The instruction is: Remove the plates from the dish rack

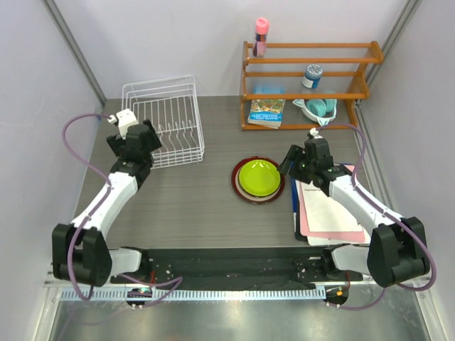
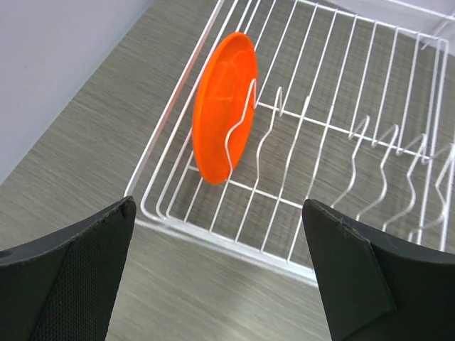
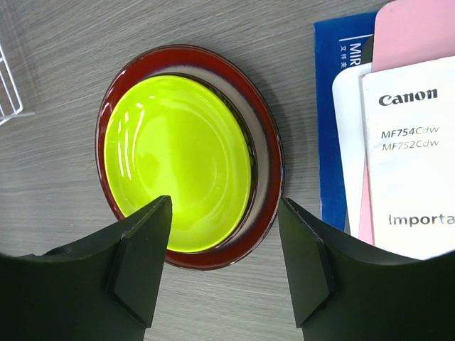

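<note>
The white wire dish rack (image 1: pixel 162 121) stands at the back left. In the left wrist view an orange plate (image 2: pixel 222 106) stands on edge between the prongs at the near-left corner of the rack (image 2: pixel 213 233). My left gripper (image 1: pixel 146 140) is open and empty, just outside that corner (image 2: pixel 218 227). A lime green plate (image 1: pixel 257 177) lies on a dark-red-rimmed plate (image 1: pixel 238 188) at mid-table. A dark edge shows between them. My right gripper (image 1: pixel 293 165) is open and empty, above the stack's right edge (image 3: pixel 224 213). The lime plate (image 3: pixel 178 160) and the red rim (image 3: pixel 272 163) are left of centre in the right wrist view.
An orange wooden shelf (image 1: pixel 306 78) at the back right holds a pink bottle (image 1: pixel 261 35), a jar (image 1: pixel 311 74), a teal dish (image 1: pixel 318 108) and a book (image 1: pixel 266 112). Manuals and papers (image 1: pixel 327 209) lie to the right of the stack, also in the right wrist view (image 3: pixel 398 156).
</note>
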